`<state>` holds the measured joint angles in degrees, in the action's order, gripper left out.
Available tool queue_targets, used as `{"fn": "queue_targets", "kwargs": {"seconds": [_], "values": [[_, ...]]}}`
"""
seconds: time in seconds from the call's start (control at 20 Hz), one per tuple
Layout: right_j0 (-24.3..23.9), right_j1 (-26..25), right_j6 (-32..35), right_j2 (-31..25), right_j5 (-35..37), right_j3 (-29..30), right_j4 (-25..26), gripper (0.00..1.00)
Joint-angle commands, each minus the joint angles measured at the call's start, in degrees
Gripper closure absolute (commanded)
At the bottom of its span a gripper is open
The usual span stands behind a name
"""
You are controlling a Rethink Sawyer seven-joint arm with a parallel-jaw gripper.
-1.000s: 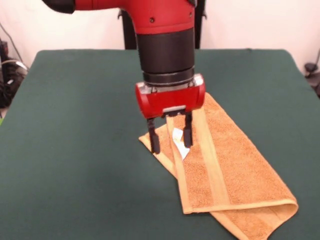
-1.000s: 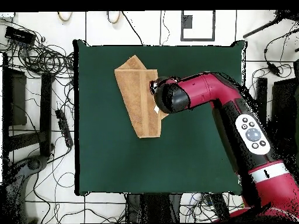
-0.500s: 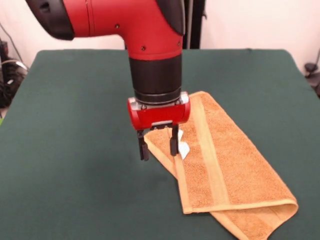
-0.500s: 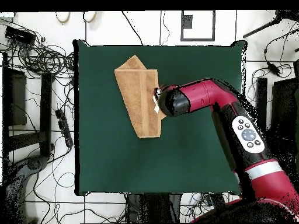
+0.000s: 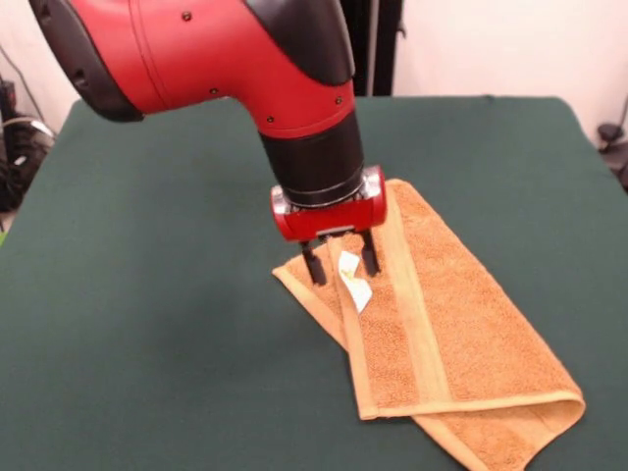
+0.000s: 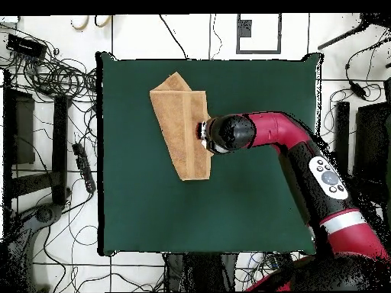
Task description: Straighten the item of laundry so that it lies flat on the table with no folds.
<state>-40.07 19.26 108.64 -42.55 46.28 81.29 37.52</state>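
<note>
The towel (image 5: pixel 432 324) is seen folded over on itself on the green table (image 5: pixel 147 324), so the flattening is judged hardly begun, while the gripper (image 5: pixel 340 268) is held with its jaws spread over the folded edge, the white tag (image 5: pixel 353 290) lying just below them.

The towel (image 5: pixel 442 324) is fuzzy orange-tan terry, looped and rough, with flatter, smoother woven bands running along it and a small white tag (image 5: pixel 354 285) by its edge. Under it the table (image 5: pixel 147 294) looks like matt dark green cloth. My arm (image 5: pixel 196 49) shell is glossy red plastic, with black fingers (image 5: pixel 314 267).
</note>
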Motion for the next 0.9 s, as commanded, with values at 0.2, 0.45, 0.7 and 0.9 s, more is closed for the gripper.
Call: {"fn": "queue_targets", "kwargs": {"seconds": [0.2, 0.45, 0.7, 0.9], "values": [[1.8, 0.6, -2.5, 0.7, 6.2, 4.1, -7.3, 0.0], [3.4, -0.6, -3.8, 4.0, 3.9, 1.7, -3.2, 0.0], [6.1, -3.8, -3.6, 8.5, -2.2, -1.4, 5.0, 0.0], [8.4, -7.3, -1.5, 11.7, -4.6, -4.3, 9.3, 0.0]]}}
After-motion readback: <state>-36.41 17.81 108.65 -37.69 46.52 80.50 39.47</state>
